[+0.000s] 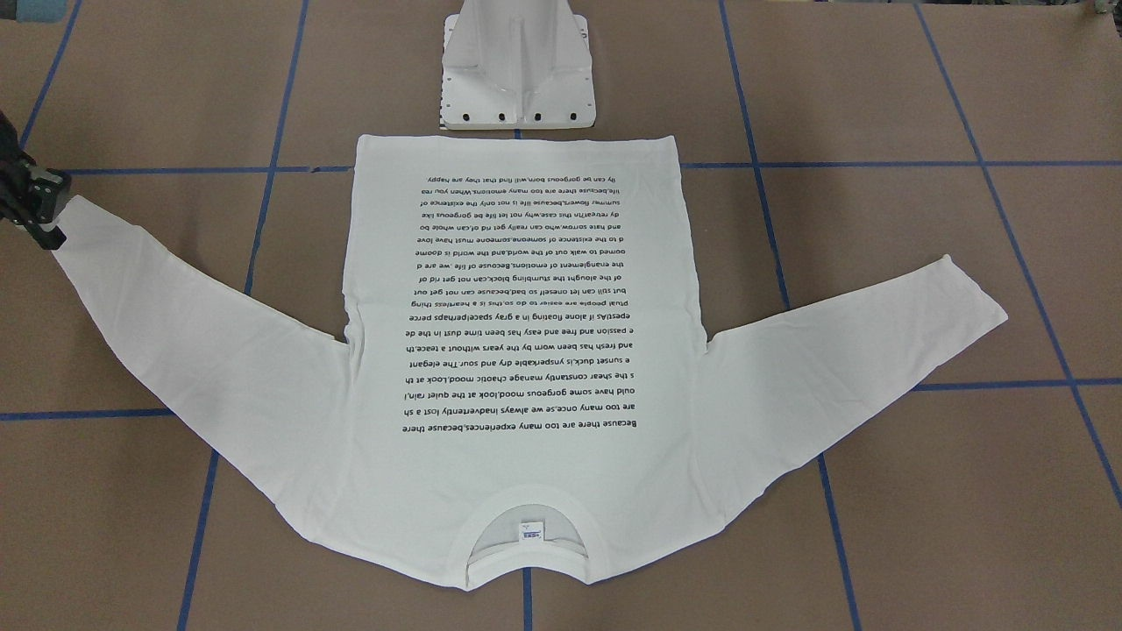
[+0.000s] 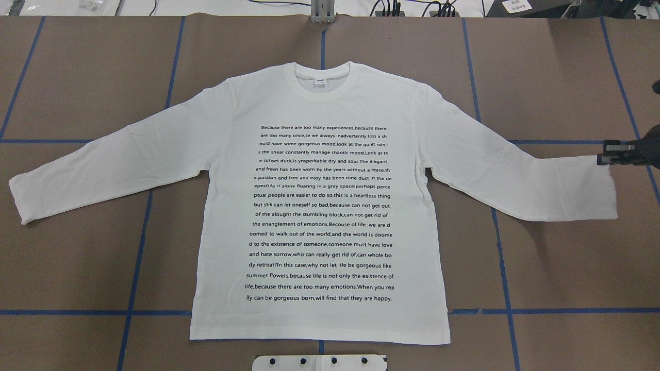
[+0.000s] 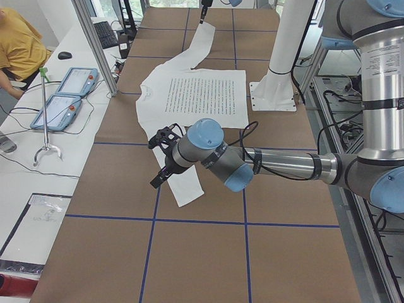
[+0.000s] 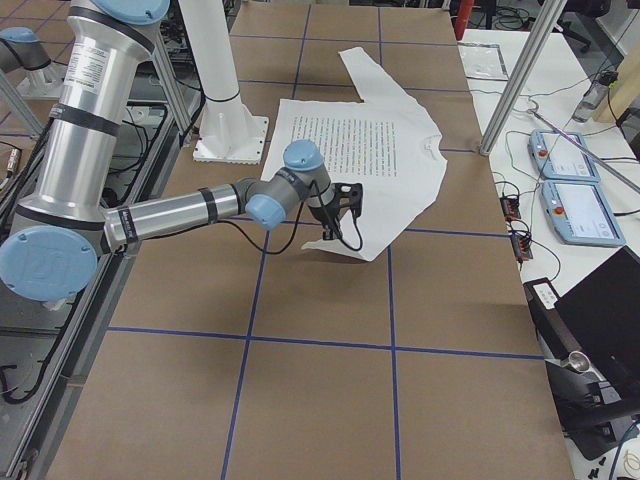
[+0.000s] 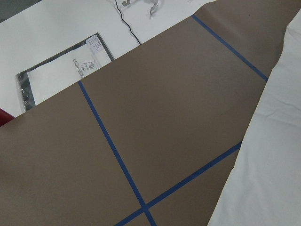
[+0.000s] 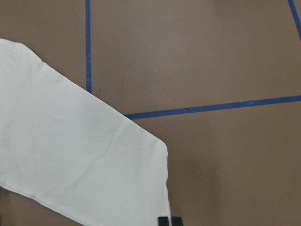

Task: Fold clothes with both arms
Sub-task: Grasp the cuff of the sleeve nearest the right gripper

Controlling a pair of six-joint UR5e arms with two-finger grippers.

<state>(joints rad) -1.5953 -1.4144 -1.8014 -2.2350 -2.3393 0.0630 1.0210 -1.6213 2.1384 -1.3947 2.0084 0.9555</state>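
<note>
The shirt (image 2: 319, 206) is lying flat, print up, on the brown table (image 2: 77, 77). The right gripper (image 2: 603, 158) is pinching one cuff corner, jaws narrow. The left gripper (image 3: 154, 163) is hovering by the other cuff; its jaws are wide open.

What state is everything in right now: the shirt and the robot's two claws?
T-shirt: lying flat, print side up, both sleeves spread, not yet folded.
Right gripper: fingers together at one cuff's corner; whether they pinch cloth is unclear.
Left gripper: above the other cuff; wide open.
</note>
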